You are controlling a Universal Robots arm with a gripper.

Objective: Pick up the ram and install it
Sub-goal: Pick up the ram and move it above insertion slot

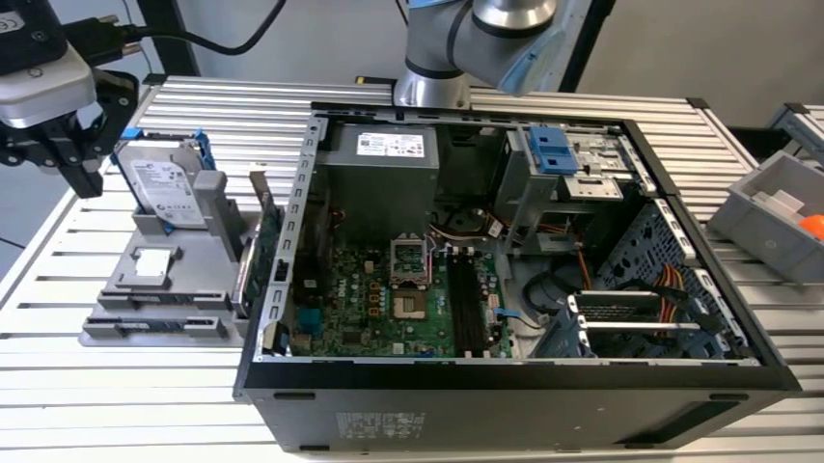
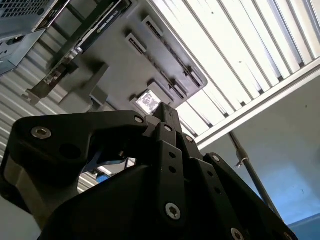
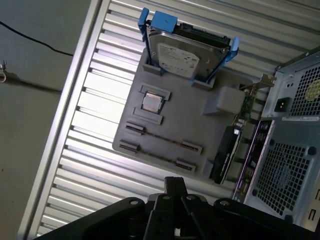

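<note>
Slatted metal table (image 1: 232,106), components listed across the exterior view.

- Gripper (image 1: 80,176): far left, above the table and short of the holder. Fingers appear pressed together with nothing between them.
- Grey holder (image 1: 129,289): carries a hard drive (image 1: 165,183) standing in a blue frame.
- Ram (image 1: 168,326): thin, dark stick, set on edge in the holder's front slot row, well apart from the gripper.
- Green card (image 1: 264,251): upright beside the case (image 1: 515,386).
- Memory slots (image 1: 466,309): long, black, empty-looking.

Hazards, as judged: little edge stands proud, so the grasp may slip or tilt. The drive sits close to the approach path. A skewed stick would jam at the slots.
</note>
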